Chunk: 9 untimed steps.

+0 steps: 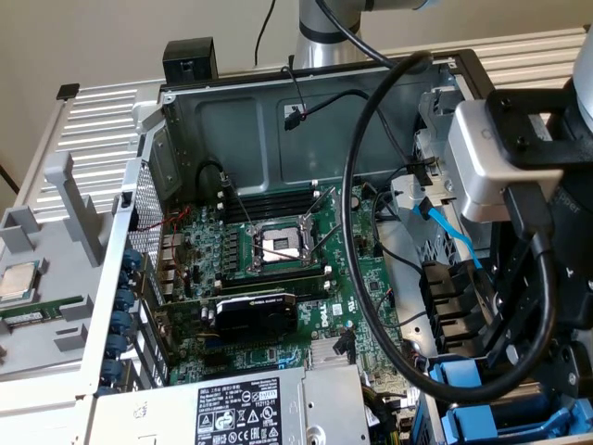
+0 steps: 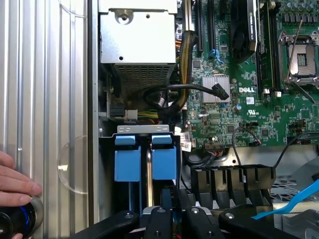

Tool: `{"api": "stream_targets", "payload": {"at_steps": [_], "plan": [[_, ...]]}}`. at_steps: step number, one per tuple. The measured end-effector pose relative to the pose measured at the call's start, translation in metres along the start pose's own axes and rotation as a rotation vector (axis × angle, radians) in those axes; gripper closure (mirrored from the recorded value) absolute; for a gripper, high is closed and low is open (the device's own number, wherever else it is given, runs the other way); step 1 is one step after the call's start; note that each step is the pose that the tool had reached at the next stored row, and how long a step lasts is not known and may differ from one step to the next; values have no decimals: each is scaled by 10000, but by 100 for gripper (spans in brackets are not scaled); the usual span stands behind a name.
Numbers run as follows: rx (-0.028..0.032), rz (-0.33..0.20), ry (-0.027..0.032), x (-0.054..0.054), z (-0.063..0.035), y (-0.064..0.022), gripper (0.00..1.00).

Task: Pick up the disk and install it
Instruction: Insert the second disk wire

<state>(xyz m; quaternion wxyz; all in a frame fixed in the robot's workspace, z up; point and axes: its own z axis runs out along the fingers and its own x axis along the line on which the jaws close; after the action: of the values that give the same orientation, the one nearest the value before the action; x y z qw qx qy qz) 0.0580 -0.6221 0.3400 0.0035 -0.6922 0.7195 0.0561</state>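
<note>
A: Where's the gripper [image 2: 178,221] sitting rn?

B: It's hovering right over the drive bay [image 2: 107,149] at the case edge, beside the motherboard [image 2: 249,99]. Its black links are showing at the rim of the wrist view and looking drawn fairly close.

A: Clamped or let go?

B: Can't tell, the tips are hidden. Not guessing.

A: And the disk?

B: Two blue carriers are standing side by side in the bay w/ a silver metal edge between them. I'm taking the one nearer the gripper's midline as the disk [image 2: 164,162], the other as its neighbor carrier [image 2: 127,162]. No label is facing the cam, so that's a judgement. In the exterior view the blue frames are showing low down under the arm.

A: So which step?

B: Looking like the install end, imo: the disk is sitting in the slot, not out on the table [image 2: 50,99]. Whether it's fully seated, can't say.

A: What's the next move calling for?

B: Prob. a straight line along the bay walls, no tilt, and keeping clear of the black cable bundle [image 2: 169,99] running just beside the bay.

A: Anything else?

B: A person's hand [image 2: 12,174] is resting on a dark knob [image 2: 17,219] w/ a blue ring, well apart from the bay.
</note>
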Motion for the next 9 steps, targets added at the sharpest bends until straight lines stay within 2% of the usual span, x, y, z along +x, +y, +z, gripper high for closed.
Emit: {"api": "stream_targets", "payload": {"at_steps": [9], "plan": [[1, 0, -1, 0, 1, 1, 84]]}}
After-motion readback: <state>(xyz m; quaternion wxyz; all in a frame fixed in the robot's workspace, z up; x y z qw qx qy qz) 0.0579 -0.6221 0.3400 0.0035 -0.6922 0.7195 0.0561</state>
